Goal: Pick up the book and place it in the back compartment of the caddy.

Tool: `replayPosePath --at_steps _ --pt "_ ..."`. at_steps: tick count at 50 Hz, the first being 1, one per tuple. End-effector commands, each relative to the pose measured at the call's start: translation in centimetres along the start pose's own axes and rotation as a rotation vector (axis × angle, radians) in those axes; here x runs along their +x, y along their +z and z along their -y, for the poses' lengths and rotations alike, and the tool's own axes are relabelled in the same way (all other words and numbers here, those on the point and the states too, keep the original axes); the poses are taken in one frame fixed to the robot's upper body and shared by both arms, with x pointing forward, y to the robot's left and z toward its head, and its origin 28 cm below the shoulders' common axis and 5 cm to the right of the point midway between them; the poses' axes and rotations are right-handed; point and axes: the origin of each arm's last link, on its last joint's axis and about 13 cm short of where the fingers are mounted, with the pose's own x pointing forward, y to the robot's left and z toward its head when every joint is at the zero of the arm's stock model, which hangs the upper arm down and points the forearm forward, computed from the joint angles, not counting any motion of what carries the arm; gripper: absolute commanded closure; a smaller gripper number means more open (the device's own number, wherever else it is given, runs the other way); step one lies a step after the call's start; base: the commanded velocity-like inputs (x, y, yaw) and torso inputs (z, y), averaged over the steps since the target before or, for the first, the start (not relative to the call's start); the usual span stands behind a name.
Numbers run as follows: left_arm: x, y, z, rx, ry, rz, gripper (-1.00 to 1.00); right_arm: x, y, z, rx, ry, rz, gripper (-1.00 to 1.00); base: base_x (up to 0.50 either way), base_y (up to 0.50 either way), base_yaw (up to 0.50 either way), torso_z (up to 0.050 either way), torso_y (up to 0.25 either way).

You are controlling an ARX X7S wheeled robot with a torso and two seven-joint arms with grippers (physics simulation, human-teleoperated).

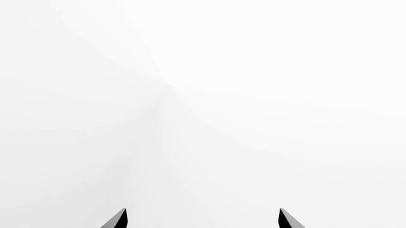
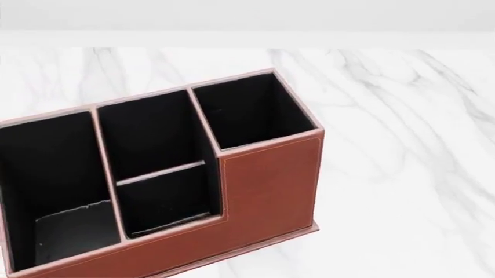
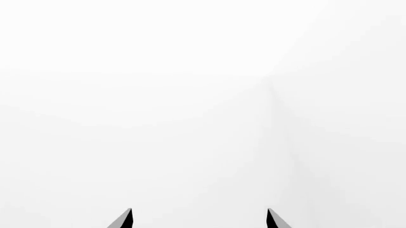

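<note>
The caddy point(image 2: 270, 185) is a reddish-brown organiser with pale stitched rims and black lining, standing on a white marble table point(image 2: 402, 150) at the left of the head view. Its tall square end cell point(image 2: 251, 110) is at the right. The back compartment point(image 2: 166, 200) is the deeper middle cell on the far side of the thin cross divider point(image 2: 161, 172). The book is out of view. My left gripper point(image 1: 203, 219) and right gripper point(image 3: 199, 219) show only in their wrist views, both open, empty and facing blank white walls. Neither shows in the head view.
A small middle cell point(image 2: 150, 130) lies across the divider, and a large cell point(image 2: 54, 179) is at the caddy's left end. Bare marble spreads to the right of the caddy. A pale wall point(image 2: 247, 23) runs behind the table's far edge.
</note>
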Motion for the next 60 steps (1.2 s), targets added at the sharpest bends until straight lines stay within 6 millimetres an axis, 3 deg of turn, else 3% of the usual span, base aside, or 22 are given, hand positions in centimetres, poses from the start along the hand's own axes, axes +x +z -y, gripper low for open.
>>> replayPosePath --at_steps 1,50,55,60 --pt "0.0 -0.1 0.0 0.001 -0.002 -0.001 -1.0 0.0 0.0 0.0 0.005 -0.003 0.003 -1.0 0.0 0.11 0.0 0.0 0.0" --pt "0.1 0.1 0.1 -0.001 -0.008 0.0 -1.0 -0.1 -0.1 -0.1 0.024 0.013 -0.006 -1.0 0.0 0.04 0.0 0.0 0.0" --pt "0.8 0.7 -0.3 0.015 -0.029 0.002 -1.0 -0.2 0.1 -0.1 0.025 0.018 -0.005 -1.0 0.0 0.0 0.0 0.0 0.0" --pt "2.7 1.9 -0.3 0.049 -0.082 0.007 -1.0 -0.2 0.2 -0.1 0.023 0.016 -0.001 -1.0 0.0 0.0 0.0 0.0 0.0"
